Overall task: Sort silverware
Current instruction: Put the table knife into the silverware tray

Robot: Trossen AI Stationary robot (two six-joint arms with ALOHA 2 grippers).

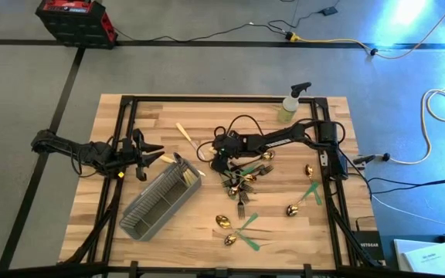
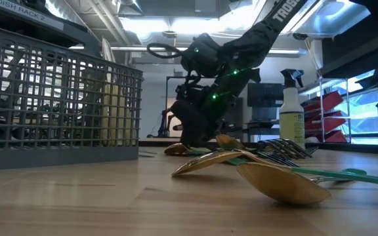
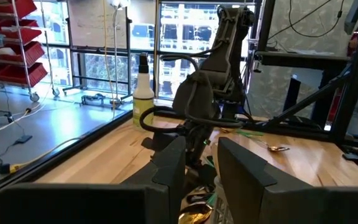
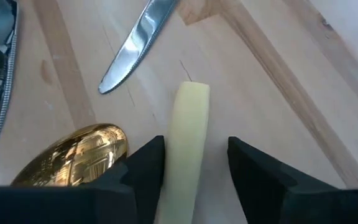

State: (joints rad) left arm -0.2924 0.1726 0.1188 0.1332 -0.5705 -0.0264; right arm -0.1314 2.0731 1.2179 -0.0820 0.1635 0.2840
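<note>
1. Cream handles already stand in the mesh caddy (image 1: 161,202).
2. Most silverware (image 1: 242,181) lies beside the caddy on the counter (image 1: 315,224).
3. Right tool (image 4: 191,163) straddles a cream handle (image 4: 188,137), jaws apart.
4. Left tool (image 1: 151,152), beside the caddy: empty.

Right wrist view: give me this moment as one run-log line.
right end effector: astride cream handle, at the pile | gold spoon beside it | left end effector: waiting near caddy
</note>
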